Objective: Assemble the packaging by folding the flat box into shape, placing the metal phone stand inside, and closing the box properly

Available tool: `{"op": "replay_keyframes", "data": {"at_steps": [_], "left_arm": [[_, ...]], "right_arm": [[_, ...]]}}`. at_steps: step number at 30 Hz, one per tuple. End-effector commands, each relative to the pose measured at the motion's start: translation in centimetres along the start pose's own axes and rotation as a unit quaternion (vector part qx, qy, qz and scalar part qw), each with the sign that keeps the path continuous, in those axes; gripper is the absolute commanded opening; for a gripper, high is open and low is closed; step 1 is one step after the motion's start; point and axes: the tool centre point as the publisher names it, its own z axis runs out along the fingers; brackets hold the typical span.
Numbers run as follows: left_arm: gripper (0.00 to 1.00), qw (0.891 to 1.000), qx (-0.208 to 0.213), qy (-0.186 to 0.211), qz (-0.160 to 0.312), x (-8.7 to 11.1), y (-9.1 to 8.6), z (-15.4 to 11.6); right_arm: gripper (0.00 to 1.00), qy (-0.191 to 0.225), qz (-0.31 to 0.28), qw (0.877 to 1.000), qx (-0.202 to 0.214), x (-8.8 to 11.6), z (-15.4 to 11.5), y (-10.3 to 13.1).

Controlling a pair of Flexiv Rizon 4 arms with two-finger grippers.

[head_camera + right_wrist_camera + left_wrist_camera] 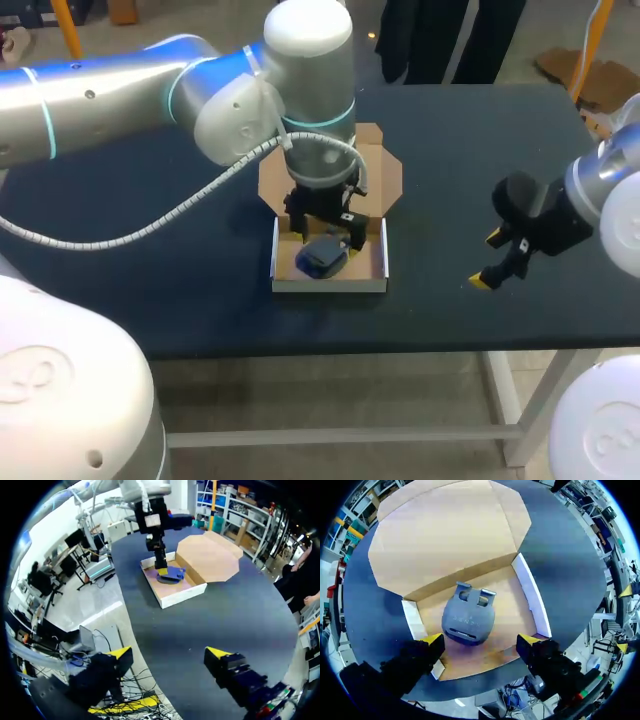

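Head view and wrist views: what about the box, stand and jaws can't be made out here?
- Head view: the left arm hides the box's back wall and its own jaws' tips; the stand is a dark blur.
- Left wrist view: the left jaws overlap the box's front corners.
- Right wrist view: the stand is small, partly behind the left jaws.

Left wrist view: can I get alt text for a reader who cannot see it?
A dark phone stand lies flat on the floor of an open cardboard box, just ahead of the left gripper, whose yellow-tipped fingers are spread apart. The box's lid lies folded back flat on the dark table beyond.
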Motion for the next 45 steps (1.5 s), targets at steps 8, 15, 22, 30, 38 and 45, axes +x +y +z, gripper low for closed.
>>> {"op": "replay_keyframes", "data": {"at_steps": [8,15,22,30,38,45], "left_arm": [[1.00,1.000,-0.003,-0.007,0.000,0.1,-0.2,-0.4],[1.00,0.996,-0.030,0.038,-0.077,-1.5,-0.3,0.1],[1.00,0.989,-0.032,0.038,-0.140,-1.4,0.0,1.0],[1.00,0.986,-0.034,0.032,-0.160,-0.5,0.8,1.9],[1.00,0.984,-0.024,0.013,-0.178,0.5,2.1,2.5],[1.00,0.982,-0.025,0.011,-0.185,1.0,2.8,3.6]], "right_arm": [[1.00,-0.004,-0.001,1.000,-0.002,0.5,-0.2,-0.2],[1.00,-0.004,-0.001,1.000,-0.002,0.5,-0.2,-0.2],[1.00,-0.004,-0.001,1.000,-0.002,0.5,-0.2,-0.2],[1.00,-0.004,-0.001,1.000,-0.002,0.5,-0.2,-0.2],[1.00,-0.004,-0.001,1.000,-0.002,0.5,-0.2,-0.2],[1.00,-0.004,-0.001,1.000,-0.002,0.5,-0.2,-0.2]]}}
